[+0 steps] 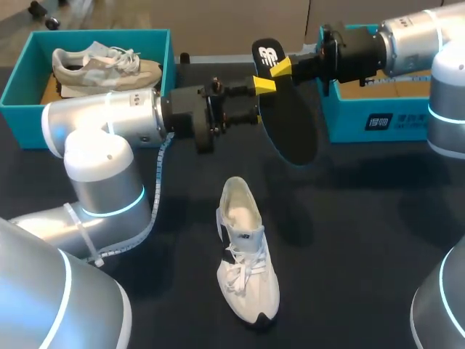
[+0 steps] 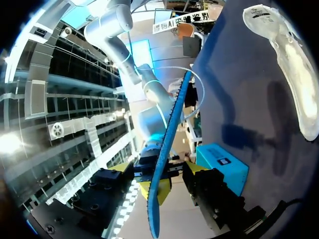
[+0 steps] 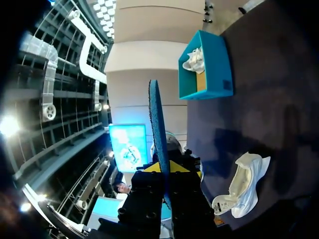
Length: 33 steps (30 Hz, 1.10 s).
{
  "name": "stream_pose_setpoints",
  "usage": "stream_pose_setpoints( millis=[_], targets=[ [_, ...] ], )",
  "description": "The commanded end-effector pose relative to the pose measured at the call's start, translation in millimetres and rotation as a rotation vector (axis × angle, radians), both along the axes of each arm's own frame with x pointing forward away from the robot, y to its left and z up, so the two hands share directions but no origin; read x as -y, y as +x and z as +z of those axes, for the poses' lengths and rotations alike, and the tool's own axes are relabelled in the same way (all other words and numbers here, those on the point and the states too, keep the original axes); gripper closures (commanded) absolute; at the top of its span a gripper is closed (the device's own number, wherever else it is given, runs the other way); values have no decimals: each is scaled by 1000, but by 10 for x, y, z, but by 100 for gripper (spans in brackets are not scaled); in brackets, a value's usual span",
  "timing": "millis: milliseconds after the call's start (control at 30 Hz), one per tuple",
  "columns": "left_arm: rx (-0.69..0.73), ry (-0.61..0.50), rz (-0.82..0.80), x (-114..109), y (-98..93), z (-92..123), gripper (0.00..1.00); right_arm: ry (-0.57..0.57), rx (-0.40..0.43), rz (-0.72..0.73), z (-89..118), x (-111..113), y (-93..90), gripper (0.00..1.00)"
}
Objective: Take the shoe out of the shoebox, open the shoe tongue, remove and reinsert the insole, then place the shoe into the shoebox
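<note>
Upper centre of the frame, the right gripper [image 1: 272, 76] pinches the broad black foam insole with a blue rim [image 1: 290, 123], held aloft. The left gripper [image 1: 251, 103] beside it does not grip it yet. Below, on the dark table [image 1: 363, 218], lies the white lace-up shoe [image 1: 243, 254]. Reinserting likely goes best toe-first, at a shallow angle, through the shoe's opening.

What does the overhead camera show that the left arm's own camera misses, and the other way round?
Only the head view shows the teal shoebox at the table's far left with a beige sneaker inside, and the insole face-on, broad and black. Only the left wrist view shows that insole edge-on, a thin blue strip between the open fingers of the left gripper. Both show the white shoe on the table and the other blue box.
</note>
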<state>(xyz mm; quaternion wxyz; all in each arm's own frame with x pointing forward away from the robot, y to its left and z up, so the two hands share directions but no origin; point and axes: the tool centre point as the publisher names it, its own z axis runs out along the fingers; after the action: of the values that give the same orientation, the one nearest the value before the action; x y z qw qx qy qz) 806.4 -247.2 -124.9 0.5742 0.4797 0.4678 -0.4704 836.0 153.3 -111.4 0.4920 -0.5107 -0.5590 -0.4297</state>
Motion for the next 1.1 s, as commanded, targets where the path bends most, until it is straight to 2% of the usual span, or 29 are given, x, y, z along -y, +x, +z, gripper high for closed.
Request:
stream_pose_setpoints(
  millis=[33, 867, 1100],
  targets=[
    [7, 2, 12, 25, -47, 27, 51, -2, 0, -3, 0, -11, -8, 100],
    [42, 42, 73, 156, -59, 93, 76, -2, 0, -3, 0, -11, -8, 100],
    [43, 43, 84, 162, -69, 95, 78, -2, 0, -3, 0, -11, -8, 100]
  ],
)
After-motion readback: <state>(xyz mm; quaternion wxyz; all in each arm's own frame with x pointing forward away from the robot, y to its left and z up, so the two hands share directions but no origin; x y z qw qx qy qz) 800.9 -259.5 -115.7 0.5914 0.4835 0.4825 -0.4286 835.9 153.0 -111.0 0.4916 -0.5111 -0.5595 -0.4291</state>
